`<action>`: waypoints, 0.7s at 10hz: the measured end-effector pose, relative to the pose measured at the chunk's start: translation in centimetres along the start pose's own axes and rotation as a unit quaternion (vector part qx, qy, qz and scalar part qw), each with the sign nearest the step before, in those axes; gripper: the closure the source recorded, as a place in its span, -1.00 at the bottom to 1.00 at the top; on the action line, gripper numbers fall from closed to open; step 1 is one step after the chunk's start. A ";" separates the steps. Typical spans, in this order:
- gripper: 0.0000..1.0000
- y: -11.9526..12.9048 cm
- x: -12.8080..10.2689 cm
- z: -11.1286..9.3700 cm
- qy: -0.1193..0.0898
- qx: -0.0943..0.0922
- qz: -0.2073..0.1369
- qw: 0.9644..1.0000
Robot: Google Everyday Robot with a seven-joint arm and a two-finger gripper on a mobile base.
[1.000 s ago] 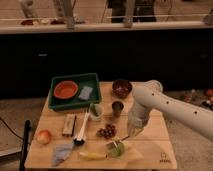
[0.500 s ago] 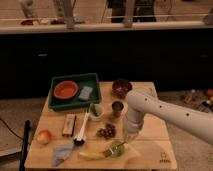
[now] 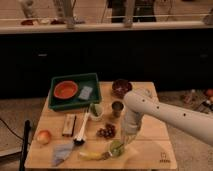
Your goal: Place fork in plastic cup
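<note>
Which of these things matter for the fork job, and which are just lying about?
Job: lime-green plastic cup, claw close by it; fork in the claw.
Lying about: grapes, banana, apple, metal cup, white cup, green tray, orange bowl, dark bowl.

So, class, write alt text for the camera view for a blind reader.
A white robot arm reaches from the right, its gripper at the lime-green plastic cup near the wooden table's front edge, beside grapes and a banana.

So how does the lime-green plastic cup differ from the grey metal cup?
The lime-green plastic cup is low and wide; the grey metal cup is taller and narrower. The green cup sits nearer, with the gripper above it; the metal cup stands farther back. Both are upright.
</note>
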 end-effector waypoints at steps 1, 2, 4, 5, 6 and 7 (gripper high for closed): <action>0.90 0.0 0.0 0.0 -0.001 0.001 0.003 1.000; 0.71 -0.1 0.1 0.0 -0.001 0.003 0.007 1.000; 0.36 -0.2 0.2 0.0 -0.001 0.006 0.012 1.000; 0.12 -0.3 0.4 0.0 -0.001 0.007 0.014 1.000; -0.06 -0.3 0.5 -0.1 0.000 0.008 0.015 1.000; -0.29 -0.4 0.6 -0.1 0.001 0.009 0.016 1.000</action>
